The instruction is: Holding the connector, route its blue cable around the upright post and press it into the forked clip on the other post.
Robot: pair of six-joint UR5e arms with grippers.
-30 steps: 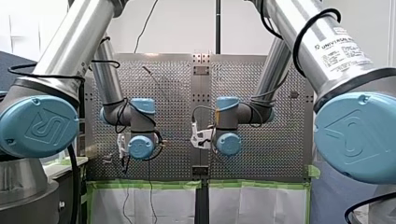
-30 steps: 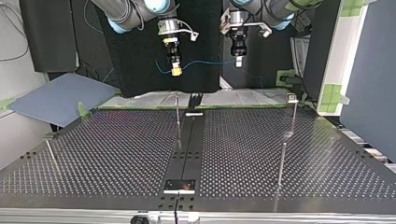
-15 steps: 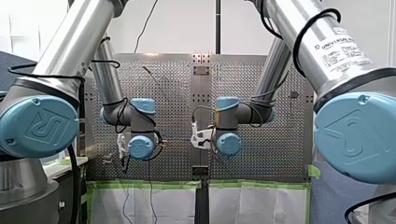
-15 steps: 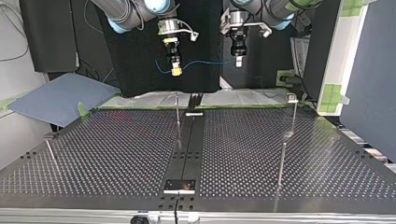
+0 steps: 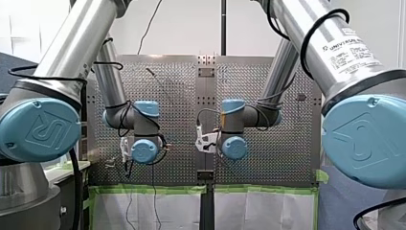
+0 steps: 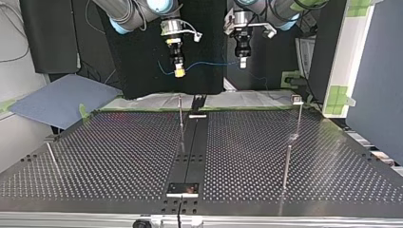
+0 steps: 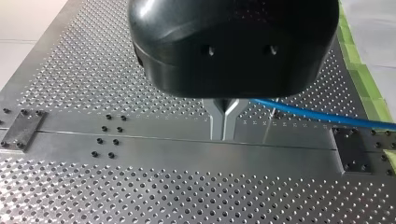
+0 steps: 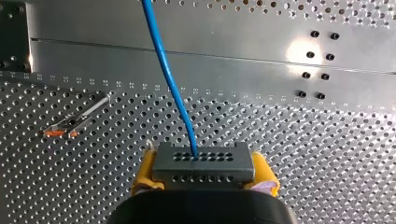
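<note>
Grey block connector [image 8: 201, 163]: clenching in yellow-padded right fingers [image 8: 144, 170]; pinching thin blue cable [image 8: 168, 79] aloft in metal left fingers [image 7: 217, 123] for routing.

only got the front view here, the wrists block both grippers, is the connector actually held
observer: yes, the right wrist view shows the right gripper with its yellow pads clamped on the dark connector
operator: where does the cable go from there
observer: in the top view the blue cable spans through the air to the left gripper, whose metal fingers are shut on it
operator: is it round the post
observer: no, in the top view it hangs well above the upright post and touches no post
</note>
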